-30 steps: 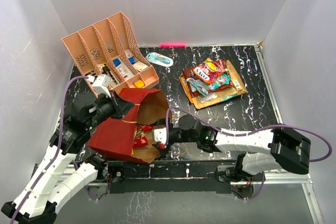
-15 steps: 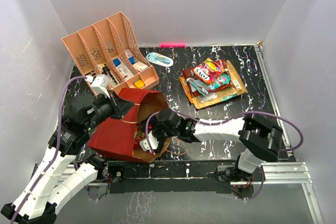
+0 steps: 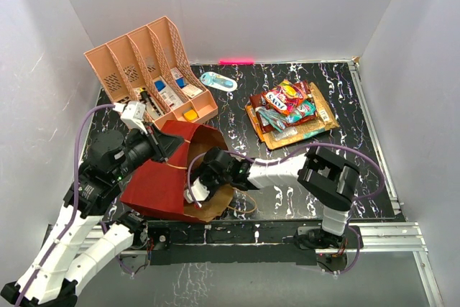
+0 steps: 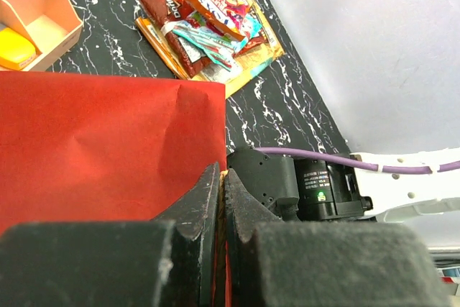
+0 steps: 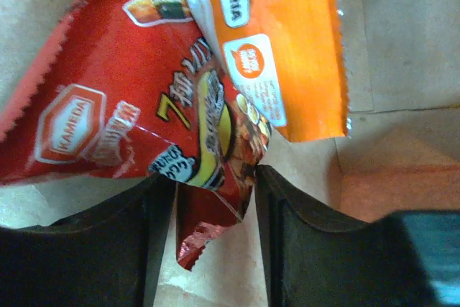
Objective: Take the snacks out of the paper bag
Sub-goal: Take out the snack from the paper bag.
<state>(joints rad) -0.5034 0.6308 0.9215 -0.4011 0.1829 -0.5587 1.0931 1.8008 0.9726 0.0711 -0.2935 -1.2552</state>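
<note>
Paper bag (image 3: pixel 162 177) on its side at the near left of the table (image 3: pixel 359 98), dark red outside, brown within, mouth open toward the right arm. The bag's string handle held by the left gripper (image 4: pixel 222 181), fingers pressed together on the string. Well apart at the far right, a pile of snacks (image 3: pixel 291 113) already out. Deep in the bag's mouth, right gripper (image 5: pixel 214 203), by far the nearer arm for the remaining packets. Directly ahead of it on the brown floor: red packet (image 5: pixel 129 120), long axis slanting across the wrist view, lower corner pointing down between the fingers; orange packet (image 5: pixel 287 41) overlapping its top. Fingers half spread, one each side of that corner, close against the foil; firmly nipped or not, hard to tell. Probably needs only a squeeze and a pull straight back out.
</note>
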